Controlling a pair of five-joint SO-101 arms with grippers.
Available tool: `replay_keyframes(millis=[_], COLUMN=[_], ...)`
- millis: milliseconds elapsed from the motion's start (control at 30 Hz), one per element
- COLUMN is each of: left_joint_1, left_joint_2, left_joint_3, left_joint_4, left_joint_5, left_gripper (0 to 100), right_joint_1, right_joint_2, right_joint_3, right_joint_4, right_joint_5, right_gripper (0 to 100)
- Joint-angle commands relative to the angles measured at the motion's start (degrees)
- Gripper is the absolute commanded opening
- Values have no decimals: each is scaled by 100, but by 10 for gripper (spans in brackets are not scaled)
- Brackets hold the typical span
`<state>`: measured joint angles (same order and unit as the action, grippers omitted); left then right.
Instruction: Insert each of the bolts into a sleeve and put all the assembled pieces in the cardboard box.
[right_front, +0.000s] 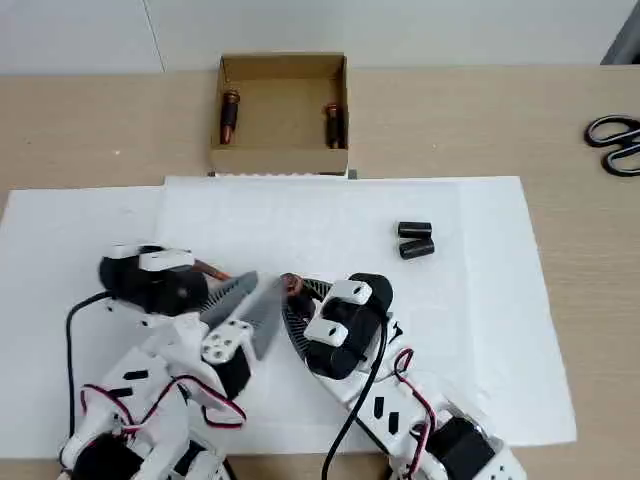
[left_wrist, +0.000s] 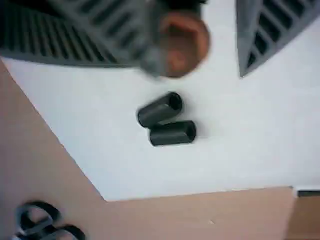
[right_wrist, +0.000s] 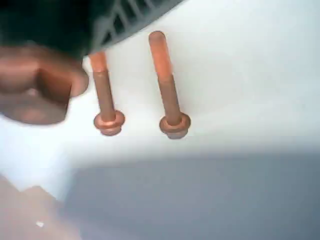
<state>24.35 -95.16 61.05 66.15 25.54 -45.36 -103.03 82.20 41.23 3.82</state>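
Observation:
Two black sleeves (right_front: 415, 240) lie side by side on the white sheet (right_front: 480, 330); they also show in the left wrist view (left_wrist: 167, 122). My right gripper (right_front: 293, 302) sits near the sheet's middle, shut on a copper bolt (right_front: 292, 285) whose head sticks up. That bolt head (left_wrist: 182, 42) hangs between the grey fingers (left_wrist: 270, 30) of my left gripper (right_front: 268, 295), which is open around it. Two more bolts (right_wrist: 167, 85) lie parallel on the sheet beside the held bolt (right_wrist: 40, 87). The cardboard box (right_front: 283, 158) holds two assembled pieces (right_front: 230, 117).
Black-handled scissors (right_front: 615, 143) lie on the wooden table at the far right edge. One loose bolt (right_front: 210, 270) peeks out beside the left arm's black motor. The sheet between the arms and the box is bare.

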Motion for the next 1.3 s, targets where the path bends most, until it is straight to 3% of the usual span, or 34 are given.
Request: replay_keyframes(millis=[0, 233, 400, 600, 967, 1267], left_joint_1=[-387, -879, -1327, -1890, -2048, -2004], left_joint_2=[9, 35, 9, 9, 0, 0], left_joint_3=[-233, -119, 787, 1807, 3433, 3468], left_joint_4=[-149, -466, -510, -1196, -2321, -2453], left_joint_5=[-79, -176, -607, -862, -1556, -1864], left_gripper=[5, 6, 6, 6, 6, 6], right_joint_1=[48, 224, 611, 831, 1481, 1815], right_joint_2=[-75, -75, -75, -75, -75, -75], right_joint_3=[-176, -176, -176, -167, -158, 44], right_joint_4=[-198, -198, -198, -198, -198, -242], right_joint_5=[35, 35, 18, 9, -9, -9], right_gripper=[3, 3, 3, 3, 3, 3])
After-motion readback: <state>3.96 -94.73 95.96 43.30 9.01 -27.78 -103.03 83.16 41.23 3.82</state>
